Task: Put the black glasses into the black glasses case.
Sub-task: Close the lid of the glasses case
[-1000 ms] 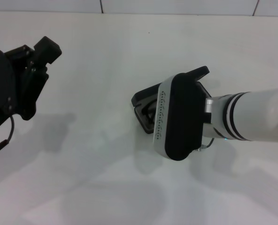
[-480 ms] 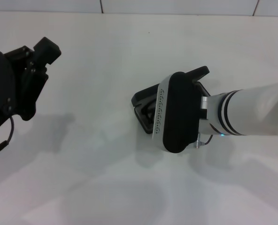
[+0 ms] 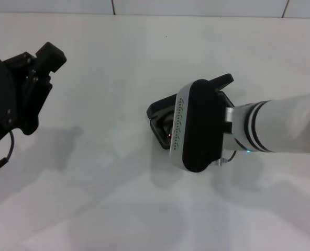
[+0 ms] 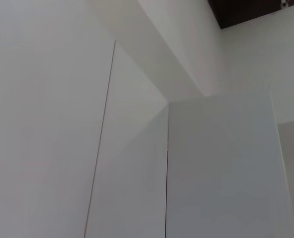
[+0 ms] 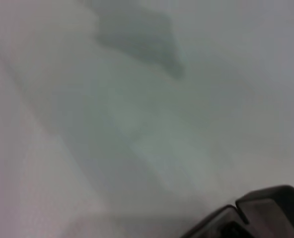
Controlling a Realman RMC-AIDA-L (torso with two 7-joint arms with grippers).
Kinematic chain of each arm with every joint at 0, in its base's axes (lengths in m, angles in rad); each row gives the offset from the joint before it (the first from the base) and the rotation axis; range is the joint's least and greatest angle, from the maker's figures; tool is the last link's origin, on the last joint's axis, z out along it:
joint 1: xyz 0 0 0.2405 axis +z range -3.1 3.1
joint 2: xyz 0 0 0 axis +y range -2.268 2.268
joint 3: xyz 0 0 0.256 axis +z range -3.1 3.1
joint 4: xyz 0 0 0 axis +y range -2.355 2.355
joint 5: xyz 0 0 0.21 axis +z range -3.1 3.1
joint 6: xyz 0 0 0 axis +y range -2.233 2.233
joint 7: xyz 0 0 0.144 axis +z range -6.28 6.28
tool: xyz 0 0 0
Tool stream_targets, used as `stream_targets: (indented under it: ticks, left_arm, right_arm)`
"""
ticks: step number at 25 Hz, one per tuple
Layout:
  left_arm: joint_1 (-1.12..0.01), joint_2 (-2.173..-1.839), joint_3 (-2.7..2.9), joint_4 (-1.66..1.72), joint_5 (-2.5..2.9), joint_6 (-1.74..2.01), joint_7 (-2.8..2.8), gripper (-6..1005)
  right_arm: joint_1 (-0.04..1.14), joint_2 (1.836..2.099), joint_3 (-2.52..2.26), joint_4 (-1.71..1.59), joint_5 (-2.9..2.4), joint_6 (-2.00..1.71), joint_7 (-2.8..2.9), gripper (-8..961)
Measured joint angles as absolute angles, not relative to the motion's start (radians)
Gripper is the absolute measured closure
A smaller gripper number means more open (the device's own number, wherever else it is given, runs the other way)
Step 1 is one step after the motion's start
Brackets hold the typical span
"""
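The black glasses case lies open on the white table, right of centre in the head view. Only its left end and a far corner show. My right gripper's black and silver housing hangs directly over the case and covers most of it. The black glasses are hidden under that housing. A dark rounded edge of the case shows in a corner of the right wrist view. My left gripper is raised at the far left, well away from the case.
The white table stretches around the case, with soft arm shadows on it. A tiled wall edge runs along the back. The left wrist view holds white wall panels and something dark brown in the top right corner.
My right arm has shifted slightly toward the case's left end and is still moving. The left gripper has stayed in place.
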State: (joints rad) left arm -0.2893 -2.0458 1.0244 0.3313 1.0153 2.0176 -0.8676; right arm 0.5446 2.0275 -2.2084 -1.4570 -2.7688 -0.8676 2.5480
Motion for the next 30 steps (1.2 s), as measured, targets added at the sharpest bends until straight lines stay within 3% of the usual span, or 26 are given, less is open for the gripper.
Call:
stream_targets:
  ticks: [8,14,20,25,30]
  left_arm:
    - [-0.305,-2.029,1.024,0.343,1.009,2.018,-0.876,964]
    - [-0.346,-1.985,1.021,0.347,1.006,1.987,-0.907,963]
    - [-0.455,-1.971,1.023,0.421,1.063,1.817,-1.029,961]
    - [-0.556,-1.972,1.025,0.504,1.231,1.673,-1.208,955]
    - [-0.635,-2.004,1.027,0.516,1.378,1.487,-1.340,895]
  right_arm:
    - [0.297,2.019,-2.123,-1.750,-2.833,-0.950,2.542,892]
    - [0.187,2.008,-1.895,-1.836,-2.564,-1.018,2.380,891]
    - [0.130,2.004,-1.341,-1.776,-1.830,-1.474,2.013,890]
    - [0.128,2.006,-0.993,-1.632,-1.596,-1.835,1.844,889]
    - [0.133,2.008,-0.768,-1.483,-1.610,-1.998,1.799,888]
